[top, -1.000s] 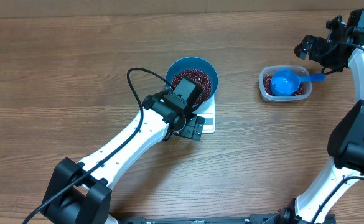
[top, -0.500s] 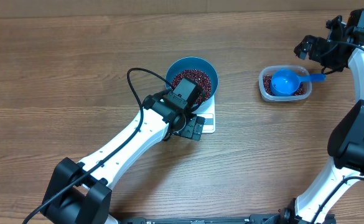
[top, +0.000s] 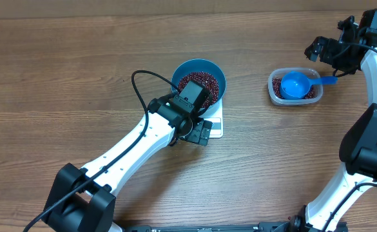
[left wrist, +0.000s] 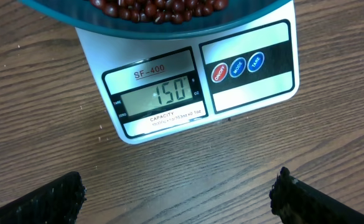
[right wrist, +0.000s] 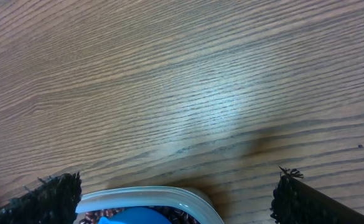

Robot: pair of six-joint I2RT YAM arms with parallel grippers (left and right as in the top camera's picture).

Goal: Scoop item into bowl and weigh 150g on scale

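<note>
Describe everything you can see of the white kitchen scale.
The scale is a flat white plastic slab with rounded corners, lying level on the wooden table. Its front panel shows a display reading 150, the label SF-400, and three round buttons, one red, two blue. The blue bowl of beans sits on top.

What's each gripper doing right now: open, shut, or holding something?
Left gripper: open, empty, at the front of the small flat white square scale.
Right gripper: open, empty, beside the clear rounded plastic tub.
</note>
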